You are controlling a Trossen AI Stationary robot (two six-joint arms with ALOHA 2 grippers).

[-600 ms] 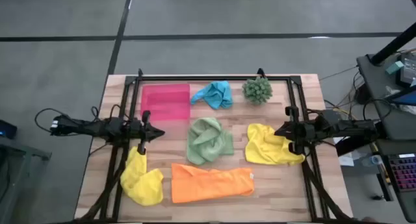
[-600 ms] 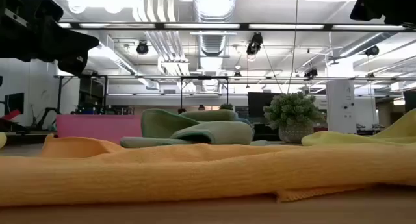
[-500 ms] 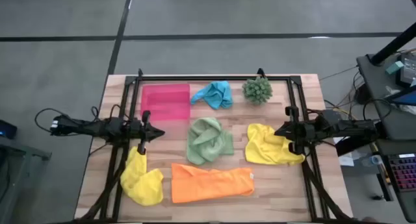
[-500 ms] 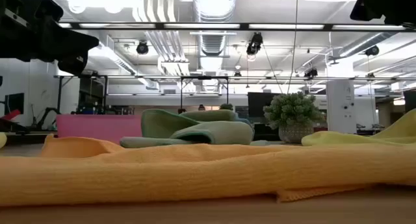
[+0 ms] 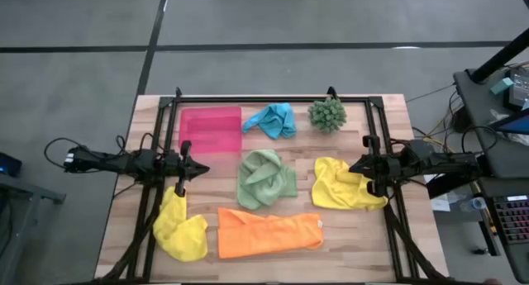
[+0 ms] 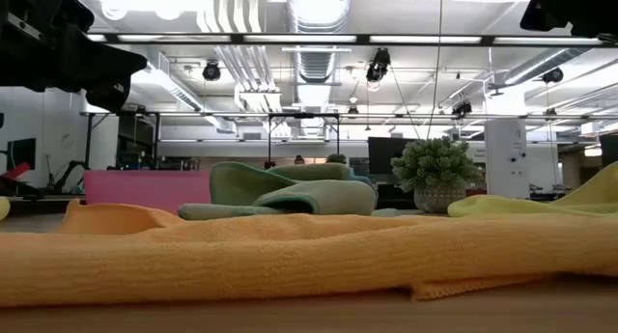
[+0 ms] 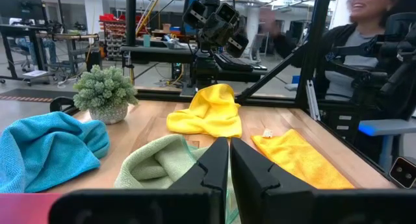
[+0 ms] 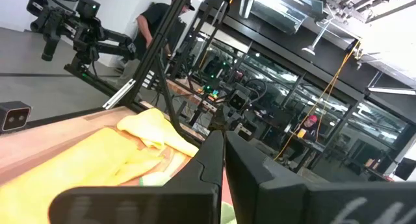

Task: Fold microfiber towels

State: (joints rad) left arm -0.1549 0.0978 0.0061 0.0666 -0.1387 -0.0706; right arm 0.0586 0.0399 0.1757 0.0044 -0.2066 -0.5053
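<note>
High view first: 5 microfiber towels lie crumpled or loose on the wooden table [image 5: 116, 211], none folded yet. The orange towel [image 5: 269, 233] stretches along the near edge, the light green towel [image 5: 264, 179] is bunched in the middle, the turquoise towel [image 5: 273, 120] sits at the far side between the pink tray [image 5: 210, 130] and the plant ball [image 5: 327, 113]. 1 yellow towel [image 5: 180, 227] is heaped at the near left, the other yellow towel [image 5: 345, 184] lies at the right.

Both arms wait at the sides. The left gripper [image 5: 195, 168] hangs above the table just beyond the near-left yellow heap, fingers pressed together and holding nothing. The right gripper [image 5: 357, 168] sits over the right yellow cloth's edge, also clenched and empty.

My read: nothing has started. To do it well, each claw should spread its fingers before dropping, then pinch 2 corners of 1 cloth, likely the orange one since it is flattest, pull it taut and flat, and only then bring 1 edge over to meet the other.
</note>
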